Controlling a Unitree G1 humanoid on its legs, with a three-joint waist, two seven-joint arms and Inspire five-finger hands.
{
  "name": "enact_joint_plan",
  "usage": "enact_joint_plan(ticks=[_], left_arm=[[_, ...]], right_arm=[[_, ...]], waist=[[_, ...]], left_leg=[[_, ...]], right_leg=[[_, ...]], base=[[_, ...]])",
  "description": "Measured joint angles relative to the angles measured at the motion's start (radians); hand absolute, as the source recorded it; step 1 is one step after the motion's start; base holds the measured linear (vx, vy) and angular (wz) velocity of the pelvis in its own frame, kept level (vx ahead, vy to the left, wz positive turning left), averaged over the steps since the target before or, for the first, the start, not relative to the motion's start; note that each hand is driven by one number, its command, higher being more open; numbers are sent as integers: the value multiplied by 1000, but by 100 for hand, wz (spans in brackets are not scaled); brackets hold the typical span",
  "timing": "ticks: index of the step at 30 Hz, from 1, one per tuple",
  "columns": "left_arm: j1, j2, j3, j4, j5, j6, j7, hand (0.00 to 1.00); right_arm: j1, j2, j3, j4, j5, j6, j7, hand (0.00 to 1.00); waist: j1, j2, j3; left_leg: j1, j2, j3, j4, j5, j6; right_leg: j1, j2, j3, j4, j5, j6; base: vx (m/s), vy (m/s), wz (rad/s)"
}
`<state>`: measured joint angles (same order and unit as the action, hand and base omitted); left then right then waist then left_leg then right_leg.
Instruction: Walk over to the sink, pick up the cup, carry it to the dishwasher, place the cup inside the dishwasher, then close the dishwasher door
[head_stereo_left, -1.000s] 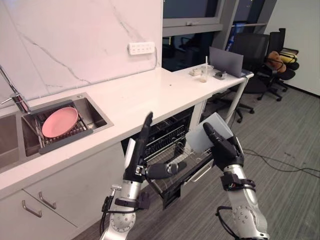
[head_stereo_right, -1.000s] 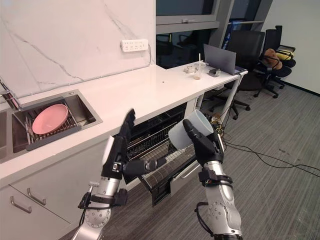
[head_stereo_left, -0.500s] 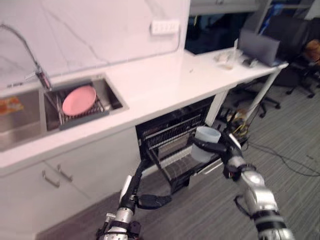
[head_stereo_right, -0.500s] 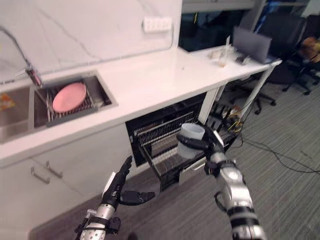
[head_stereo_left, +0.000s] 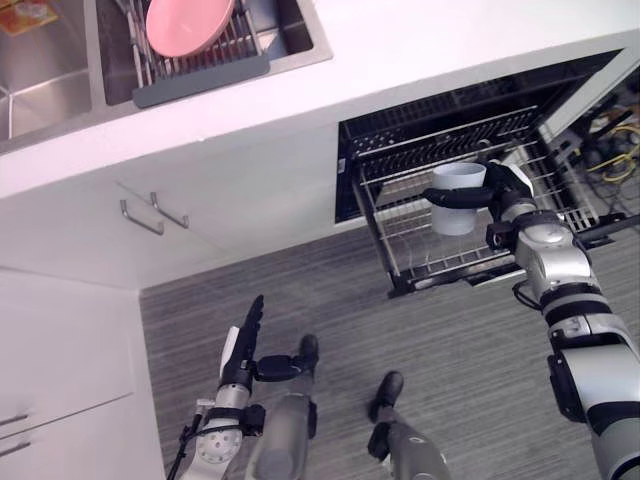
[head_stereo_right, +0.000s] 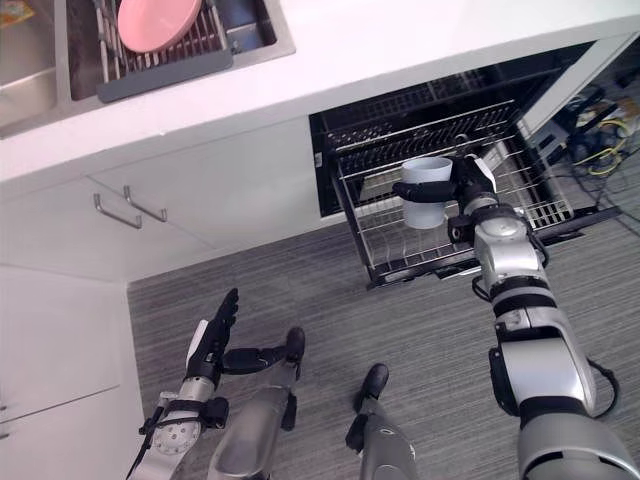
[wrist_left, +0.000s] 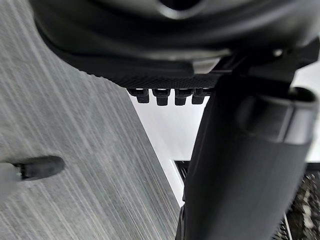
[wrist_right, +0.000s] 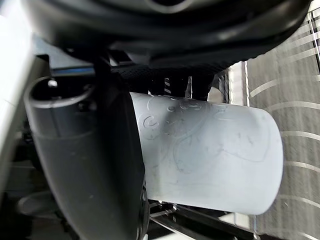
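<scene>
My right hand is shut on a pale grey cup, which it holds upright above the pulled-out wire rack of the open dishwasher. In the right wrist view the cup lies between the thumb and the curled fingers. The left hand hangs low over the grey floor by my left side, its fingers straight and its thumb spread, holding nothing.
A pink plate rests on a dark drying rack in the steel sink at the back left. White cabinets with metal handles stand under the counter. Cables lie at the right beside the dishwasher.
The camera has tipped down towards the floor. My right hand has carried the cup out over the dishwasher's rack. The left hand has dropped low beside my legs.
</scene>
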<state>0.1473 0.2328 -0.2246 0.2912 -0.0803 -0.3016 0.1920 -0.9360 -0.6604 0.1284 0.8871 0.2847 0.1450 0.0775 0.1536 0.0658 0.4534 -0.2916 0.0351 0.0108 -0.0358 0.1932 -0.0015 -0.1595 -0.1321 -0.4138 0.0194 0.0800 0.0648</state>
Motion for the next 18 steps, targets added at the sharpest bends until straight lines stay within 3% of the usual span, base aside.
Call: enact_joint_plan(ticks=[16,17,18], left_arm=[[-6,-13,-69,-4,-167,35,-3,100],[-6,-19,-69,-4,-176,37,-3,100],[-5,-20,-69,-9,-176,37,-6,100]], right_arm=[[-120,-70,16,237,-81,0,33,0],[-120,-76,16,243,-81,0,35,100],[-120,-79,16,245,-80,0,36,100]], waist=[[64,100,34],[66,108,33],[72,112,33]], left_leg=[[-127,-18,-64,41,13,9],[-128,-20,-69,42,13,9],[-130,-20,-72,43,13,8]], right_leg=[[-125,-35,-55,123,-61,-2],[-128,-39,-59,134,-69,0],[-134,-41,-59,146,-76,-2]], base=[[-7,-13,12],[15,-29,6],[20,-49,6]])
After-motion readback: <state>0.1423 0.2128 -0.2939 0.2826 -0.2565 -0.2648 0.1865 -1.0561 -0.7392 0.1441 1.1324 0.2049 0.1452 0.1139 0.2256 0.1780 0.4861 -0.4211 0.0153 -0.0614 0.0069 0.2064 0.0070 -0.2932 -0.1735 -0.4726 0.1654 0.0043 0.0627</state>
